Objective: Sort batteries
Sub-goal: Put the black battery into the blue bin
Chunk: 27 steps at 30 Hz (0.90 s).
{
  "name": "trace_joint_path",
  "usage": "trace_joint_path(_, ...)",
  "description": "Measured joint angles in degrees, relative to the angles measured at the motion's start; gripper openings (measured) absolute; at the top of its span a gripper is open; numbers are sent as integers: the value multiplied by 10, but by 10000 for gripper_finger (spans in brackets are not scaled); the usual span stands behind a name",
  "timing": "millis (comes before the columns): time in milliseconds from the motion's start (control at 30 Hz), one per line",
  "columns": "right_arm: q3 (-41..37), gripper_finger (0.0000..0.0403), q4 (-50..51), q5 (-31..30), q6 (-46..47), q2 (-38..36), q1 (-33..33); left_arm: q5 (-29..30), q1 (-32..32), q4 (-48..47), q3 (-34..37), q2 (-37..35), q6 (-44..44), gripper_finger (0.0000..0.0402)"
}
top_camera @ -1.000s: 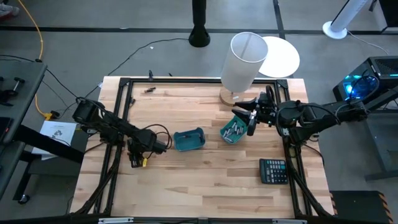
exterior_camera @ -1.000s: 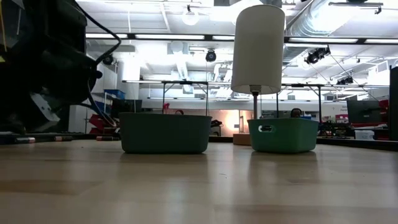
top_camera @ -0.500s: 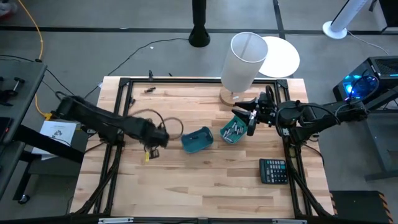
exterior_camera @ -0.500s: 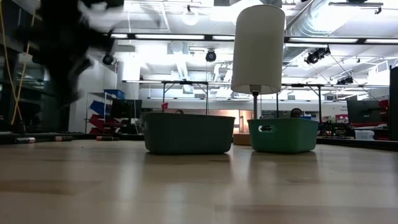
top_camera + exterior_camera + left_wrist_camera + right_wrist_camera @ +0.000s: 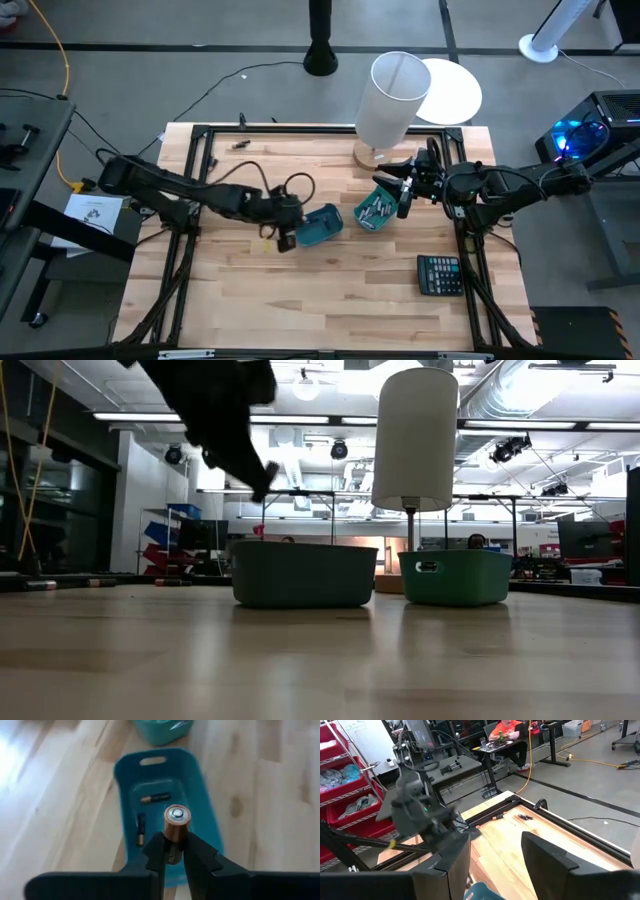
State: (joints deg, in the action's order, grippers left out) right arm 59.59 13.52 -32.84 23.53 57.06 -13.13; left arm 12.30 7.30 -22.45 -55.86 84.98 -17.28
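Pale wooden plank surface [image 5: 330, 290], frame centre: left gripper [image 5: 174, 851], jaws clamped on a coppery cylindrical battery [image 5: 177, 822], over the blue-teal plastic bin [image 5: 318, 224]. Right gripper [image 5: 404, 192] centre-right, jaws apart, empty. Fluorescent-lit workshop behind.

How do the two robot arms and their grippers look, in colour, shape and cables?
Both arms are dark, made of slim jointed segments. The left arm carries a loose black cable looping above it and a small yellow tag near the left gripper. The right gripper has two broad, flat dark fingers.
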Motion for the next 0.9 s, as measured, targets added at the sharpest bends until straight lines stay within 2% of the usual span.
trace_joint_path(100,0,172,0,0,0,0,0,-10,-15,-20,-9,23,-54,89)
trace_joint_path(233,0,172,1,0,0,0,0,-47,-33,-85,-35,22,-64,166)
trace_joint_path(333,0,172,3,0,-4,0,0,-55,-47,-211,-65,11,-96,208)
trace_joint_path(400,0,172,5,0,-5,0,0,-47,-57,-321,-82,2,-145,222)
trace_joint_path(500,0,172,6,0,-11,0,0,-25,-63,-469,-68,-7,-223,224)
trace_joint_path(600,0,172,9,-1,-15,0,0,-23,-62,-554,-28,-18,-295,214)
trace_joint_path(700,0,172,9,-6,-19,0,0,-71,-62,-576,21,-21,-308,201)
trace_joint_path(900,0,172,9,-12,-29,0,8,-125,-70,-573,93,-5,-235,154)
